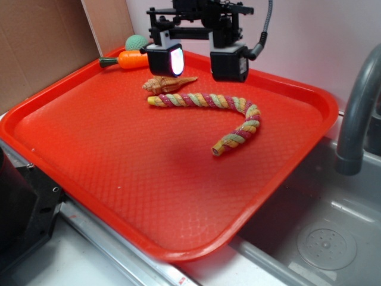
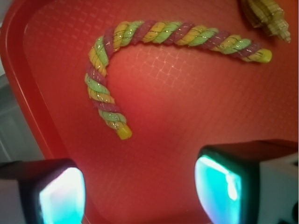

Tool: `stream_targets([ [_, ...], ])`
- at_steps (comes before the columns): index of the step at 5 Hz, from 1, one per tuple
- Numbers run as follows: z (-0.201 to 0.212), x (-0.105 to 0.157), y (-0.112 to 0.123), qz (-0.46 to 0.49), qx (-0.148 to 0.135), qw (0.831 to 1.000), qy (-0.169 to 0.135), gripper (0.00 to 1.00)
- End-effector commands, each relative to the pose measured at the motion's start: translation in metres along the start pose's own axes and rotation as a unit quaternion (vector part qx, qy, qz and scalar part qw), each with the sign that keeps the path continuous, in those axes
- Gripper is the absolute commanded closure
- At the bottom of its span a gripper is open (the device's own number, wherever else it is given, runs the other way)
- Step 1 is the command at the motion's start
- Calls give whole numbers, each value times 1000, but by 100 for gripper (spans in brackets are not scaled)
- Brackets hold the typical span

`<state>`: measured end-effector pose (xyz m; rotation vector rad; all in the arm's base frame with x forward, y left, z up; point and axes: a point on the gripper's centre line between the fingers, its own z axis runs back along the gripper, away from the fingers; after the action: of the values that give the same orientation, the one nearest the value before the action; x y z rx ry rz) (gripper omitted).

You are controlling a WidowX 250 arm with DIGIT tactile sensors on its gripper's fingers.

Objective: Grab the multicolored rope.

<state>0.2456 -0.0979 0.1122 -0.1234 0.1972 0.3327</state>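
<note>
Hovering above the red tray, the gripper has its jaws spread wide and holds nothing; the multicolored rope lies curved on the tray below, beside a seashell.

Multicolored rope at centre, twisted pink, yellow and green strands as I see it, red tray with fine diamond-grid texture, orange toy carrot upper left with green ball behind, tan ribbed seashell, black gripper with glowing white-cyan pads, grey faucet at right.

Seashell crowding rope's straight end
</note>
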Motion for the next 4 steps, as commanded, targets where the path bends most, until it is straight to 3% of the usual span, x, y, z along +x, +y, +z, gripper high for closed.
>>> stream_targets([
  [1, -18, 32, -26, -39, -1, 996, -82, 0],
  [4, -69, 81, -33, -54, 55, 995, -57, 2],
])
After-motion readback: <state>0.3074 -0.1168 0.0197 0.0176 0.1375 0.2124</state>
